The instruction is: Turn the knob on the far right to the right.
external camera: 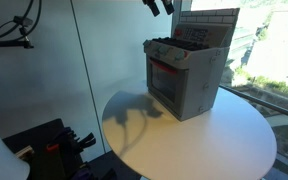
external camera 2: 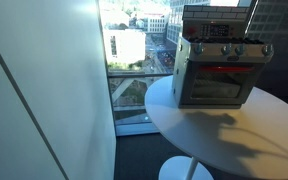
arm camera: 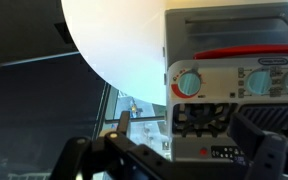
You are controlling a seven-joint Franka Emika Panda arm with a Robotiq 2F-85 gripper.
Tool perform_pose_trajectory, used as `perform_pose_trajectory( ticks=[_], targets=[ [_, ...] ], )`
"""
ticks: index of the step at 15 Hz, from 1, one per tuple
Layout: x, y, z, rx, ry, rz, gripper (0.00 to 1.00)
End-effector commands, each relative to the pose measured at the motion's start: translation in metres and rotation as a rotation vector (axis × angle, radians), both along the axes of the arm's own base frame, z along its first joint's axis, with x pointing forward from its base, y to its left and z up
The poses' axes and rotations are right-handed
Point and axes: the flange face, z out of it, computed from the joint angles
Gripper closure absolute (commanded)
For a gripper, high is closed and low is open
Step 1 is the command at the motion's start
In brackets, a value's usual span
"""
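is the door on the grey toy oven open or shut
Shut. On the grey toy oven the front door lies flush with the body in both exterior views, red handle up top.

Both exterior views share the toy oven (external camera: 187, 75) (wrist view overhead too).

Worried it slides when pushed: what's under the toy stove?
The toy stove sits on a round white table; no mat shows around its base. The table stands on a pedestal foot. The patch under the stove is covered, so feet or pads can't be seen.
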Motion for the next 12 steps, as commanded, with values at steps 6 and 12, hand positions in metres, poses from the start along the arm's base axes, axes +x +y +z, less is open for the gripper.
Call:
perform_pose_trajectory(
  ticks=[6, 12],
  targets=[
    [0.032, -0.017, -0.041, 0.038, -0.017, -0.06, 0.0],
    [0.039, -0.015, -0.064, 0.041, 0.006, -0.047, 0.0]
  ],
)
